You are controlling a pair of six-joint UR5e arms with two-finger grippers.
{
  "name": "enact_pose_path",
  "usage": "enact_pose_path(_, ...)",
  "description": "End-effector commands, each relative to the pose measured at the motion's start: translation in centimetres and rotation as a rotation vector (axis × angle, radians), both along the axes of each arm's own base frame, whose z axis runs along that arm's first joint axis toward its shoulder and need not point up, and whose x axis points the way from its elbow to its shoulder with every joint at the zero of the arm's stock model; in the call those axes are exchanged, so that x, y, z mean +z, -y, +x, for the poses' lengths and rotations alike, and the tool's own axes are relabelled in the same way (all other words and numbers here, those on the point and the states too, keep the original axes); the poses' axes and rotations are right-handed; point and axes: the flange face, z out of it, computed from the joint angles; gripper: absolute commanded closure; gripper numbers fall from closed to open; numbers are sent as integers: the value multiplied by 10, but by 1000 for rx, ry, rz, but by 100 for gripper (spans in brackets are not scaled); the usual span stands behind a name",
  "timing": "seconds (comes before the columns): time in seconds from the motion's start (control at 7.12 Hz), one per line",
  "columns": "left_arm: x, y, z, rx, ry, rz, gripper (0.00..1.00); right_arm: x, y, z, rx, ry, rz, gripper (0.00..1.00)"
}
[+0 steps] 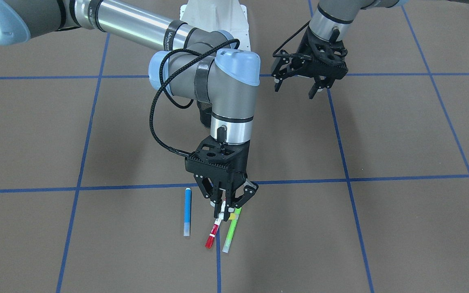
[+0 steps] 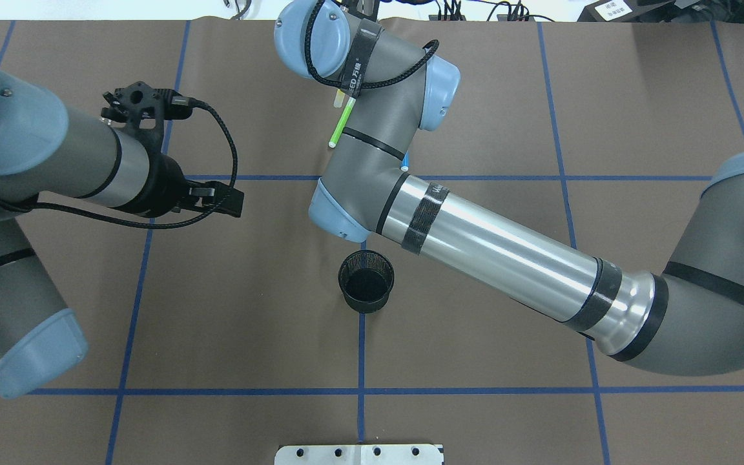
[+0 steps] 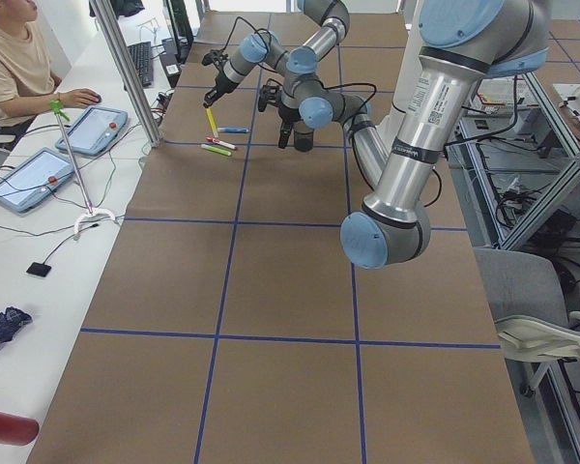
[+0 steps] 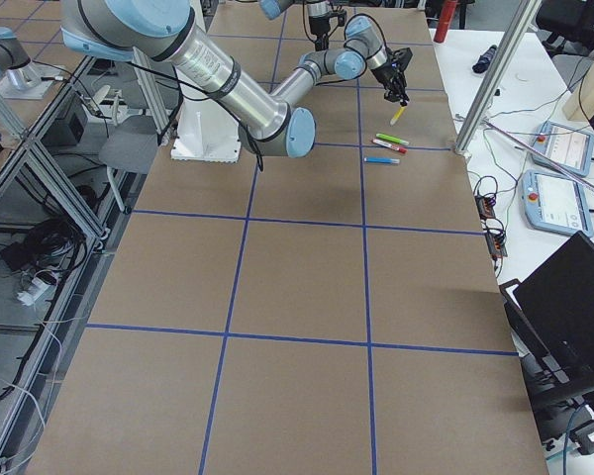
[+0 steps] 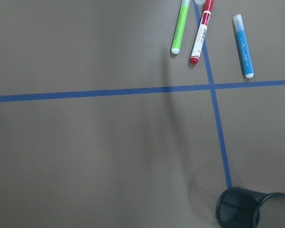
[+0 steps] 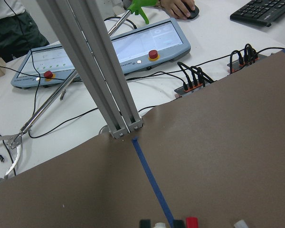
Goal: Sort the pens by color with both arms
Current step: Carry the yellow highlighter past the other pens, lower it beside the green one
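My right gripper point(image 1: 227, 211) is shut on the yellow pen point(image 1: 233, 216) and holds it off the table, hanging tilted in the left side view point(image 3: 211, 118). Below it, three pens lie side by side on the brown mat: the blue pen point(image 1: 187, 211), the white pen with red cap point(image 1: 212, 235) and the lime green pen point(image 1: 231, 230). My left wrist view shows the green point(image 5: 180, 26), red-capped point(image 5: 202, 31) and blue point(image 5: 242, 45) pens. My left gripper point(image 1: 299, 84) is open and empty, hovering well away from the pens.
A black mesh cup point(image 2: 365, 281) stands upright mid-table, behind the right arm's wrist. Blue tape lines grid the mat. An aluminium post point(image 6: 109, 85) and tablets point(image 6: 99, 52) stand past the far table edge. The white base plate point(image 2: 359, 454) is at the near edge.
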Motion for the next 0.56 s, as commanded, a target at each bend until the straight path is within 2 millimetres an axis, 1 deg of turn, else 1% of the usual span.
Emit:
enact_pose_path(0.0, 29, 13, -50, 36, 33, 38, 1, -21, 10, -25, -17, -44, -11, 100)
enact_pose_path(0.14, 37, 18, -68, 52, 35, 45, 1, -27, 10, -34, -24, -51, -17, 100)
enact_pose_path(0.28, 41, 20, -72, 50, 38, 46, 1, -29, 2, -42, -37, -46, -16, 100)
enact_pose_path(0.42, 41, 20, -72, 50, 39, 46, 1, -26, -12, -59, -62, -43, -14, 100)
